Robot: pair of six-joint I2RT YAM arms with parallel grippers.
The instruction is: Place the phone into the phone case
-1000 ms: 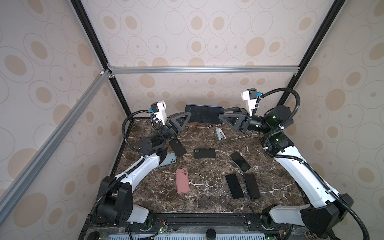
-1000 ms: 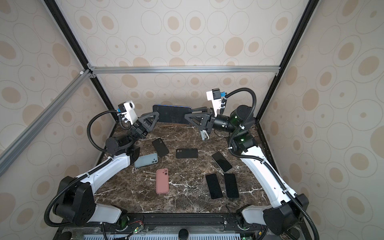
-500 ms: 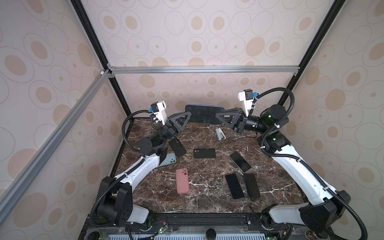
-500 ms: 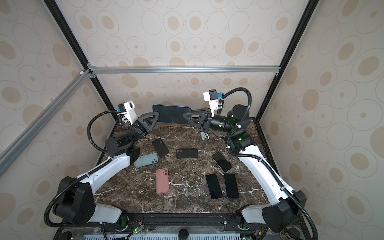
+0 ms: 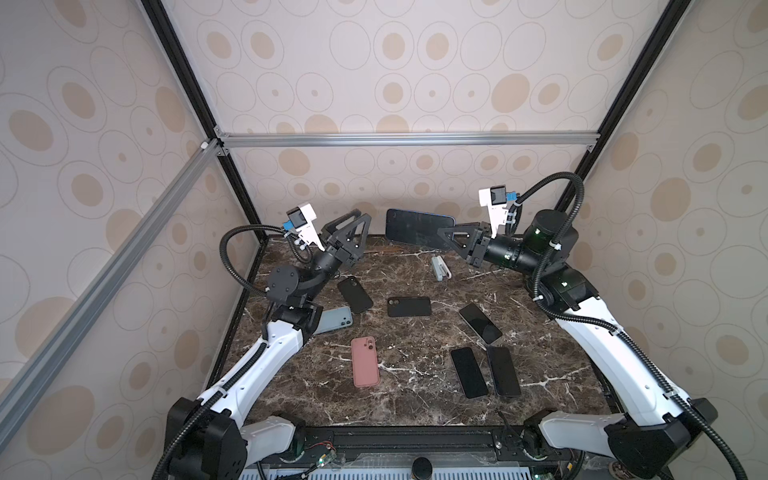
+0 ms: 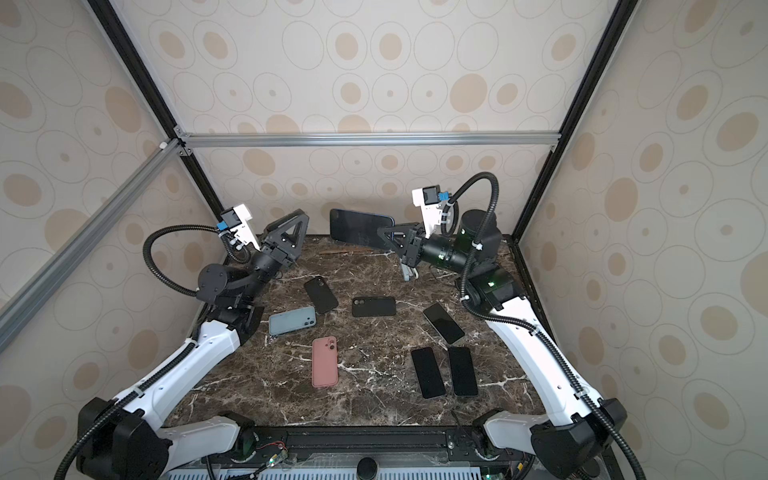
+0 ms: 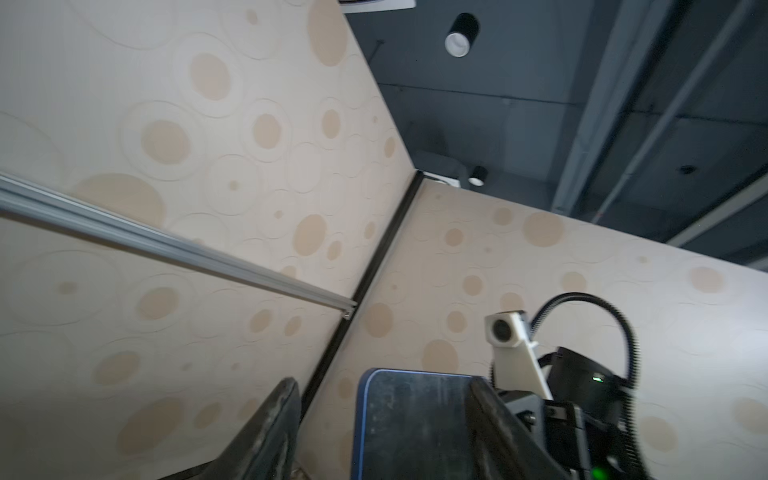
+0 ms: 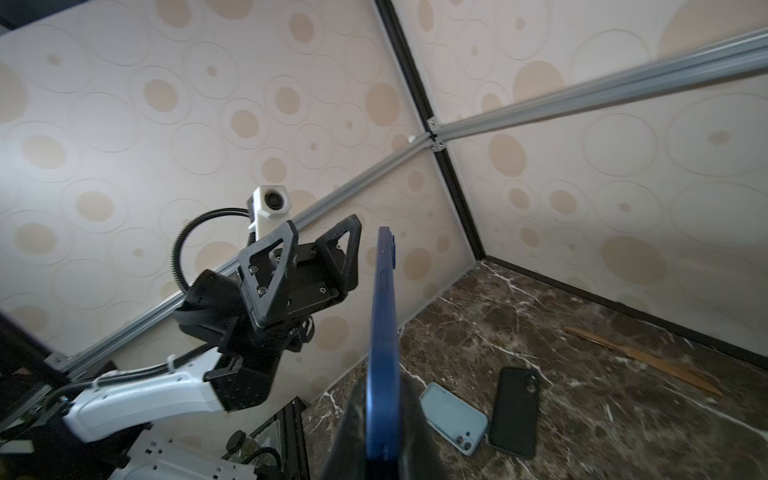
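Marbled surface (image 5: 415,399) is recorded as the work area. A blue-edged phone (image 5: 409,228) is held aloft near the back wall (image 5: 415,187), clear of the surface, clamped at one end by the closed right hand (image 5: 441,239). The left hand (image 5: 362,217) is seen parted and empty, just beside the phone, not touching it.

Left hand (image 5: 362,215) agape, right hand (image 5: 443,233) tight
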